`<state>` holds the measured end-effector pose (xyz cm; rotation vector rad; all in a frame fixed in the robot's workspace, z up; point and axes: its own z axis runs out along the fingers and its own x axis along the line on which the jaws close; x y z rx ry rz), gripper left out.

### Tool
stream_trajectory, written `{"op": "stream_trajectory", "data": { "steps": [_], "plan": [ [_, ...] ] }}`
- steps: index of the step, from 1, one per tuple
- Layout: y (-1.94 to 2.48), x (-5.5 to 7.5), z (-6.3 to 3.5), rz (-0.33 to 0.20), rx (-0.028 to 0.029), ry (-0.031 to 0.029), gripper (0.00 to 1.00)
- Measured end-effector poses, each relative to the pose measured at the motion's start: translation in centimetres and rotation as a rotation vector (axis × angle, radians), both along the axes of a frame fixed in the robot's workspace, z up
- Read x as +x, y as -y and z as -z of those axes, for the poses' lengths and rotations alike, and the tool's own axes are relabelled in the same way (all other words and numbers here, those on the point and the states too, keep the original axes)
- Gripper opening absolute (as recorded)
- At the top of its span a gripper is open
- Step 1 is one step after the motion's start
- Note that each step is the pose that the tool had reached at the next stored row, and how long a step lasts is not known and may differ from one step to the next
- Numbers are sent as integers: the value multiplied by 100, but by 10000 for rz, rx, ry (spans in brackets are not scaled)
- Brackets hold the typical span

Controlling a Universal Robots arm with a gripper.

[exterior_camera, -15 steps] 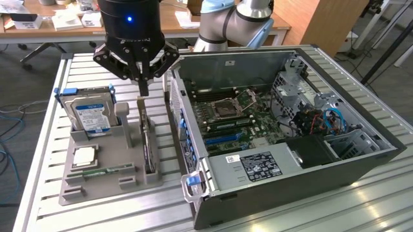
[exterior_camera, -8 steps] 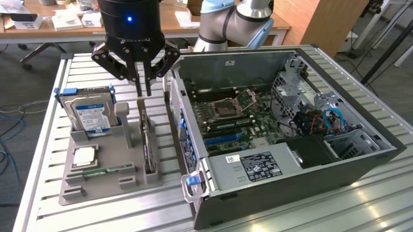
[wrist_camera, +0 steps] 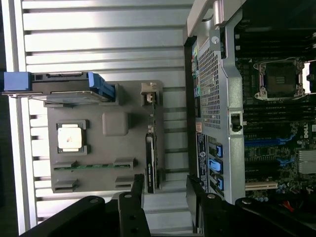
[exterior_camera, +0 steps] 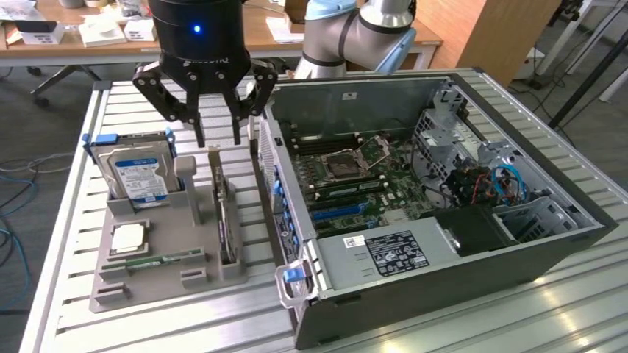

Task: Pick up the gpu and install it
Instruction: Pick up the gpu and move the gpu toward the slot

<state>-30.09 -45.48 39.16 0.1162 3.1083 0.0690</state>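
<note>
The gpu is a thin dark card standing on edge in a slot at the computer-side edge of the grey holder tray. In the wrist view the gpu appears edge-on, with its pale bracket end farther from the camera. My gripper hangs above the far end of the card, apart from it, open with nothing between its black fingers. The wrist view shows the gripper with its fingers spread on either side of the card's near end.
On the tray are a hard drive with a blue-white label, a square processor and a green memory stick. The open computer case lies right beside the tray, motherboard exposed. Everything rests on a slatted metal table.
</note>
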Motion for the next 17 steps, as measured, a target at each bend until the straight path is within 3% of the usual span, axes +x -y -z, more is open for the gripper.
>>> {"op": "stream_trajectory", "data": {
  "steps": [4, 9, 17],
  "plan": [
    [0, 0, 8, 0, 1, 6, 47],
    [0, -24, 82, 0, 0, 119, 47],
    [0, -25, 227, -1, 1, 132, 47]
  ]
}}
